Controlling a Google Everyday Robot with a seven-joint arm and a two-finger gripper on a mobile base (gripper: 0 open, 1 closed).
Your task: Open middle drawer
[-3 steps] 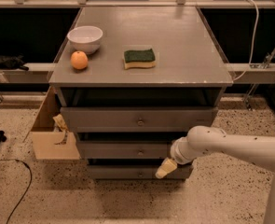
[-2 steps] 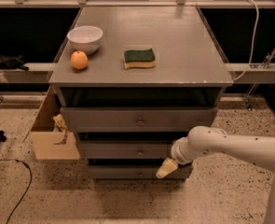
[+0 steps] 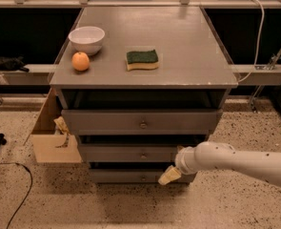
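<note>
In the camera view, the middle drawer (image 3: 116, 152) is sitting in the grey cabinet (image 3: 178, 42) between the top drawer (image 3: 102, 121) and the bottom drawer (image 3: 116, 175), and it is looking shut, its flat front lying in line with the others. Its small round knob (image 3: 143, 155) is showing at the centre of the front, near 6 o'clock from the frame's middle.

I am judging the drawer to be stiff wood, moderately heavy and neither soft nor fragile. It is likely sliding straight out on runners, so a level pull should be serving best. The knob is the only hold, and being small, round and metallic it is probably slippery. A grip would need to be closing squarely around it.

The gripper (image 3: 169, 175) is hanging at about 4 o'clock from that knob, low and to the right, in front of the bottom drawer's face. It is reaching in from the arm (image 3: 235, 159) at 3 o'clock. It is standing fully open. It is not carrying anything that can be seen and is staying apart from the knob. Whether it is touching the bottom front is unclear.
</note>
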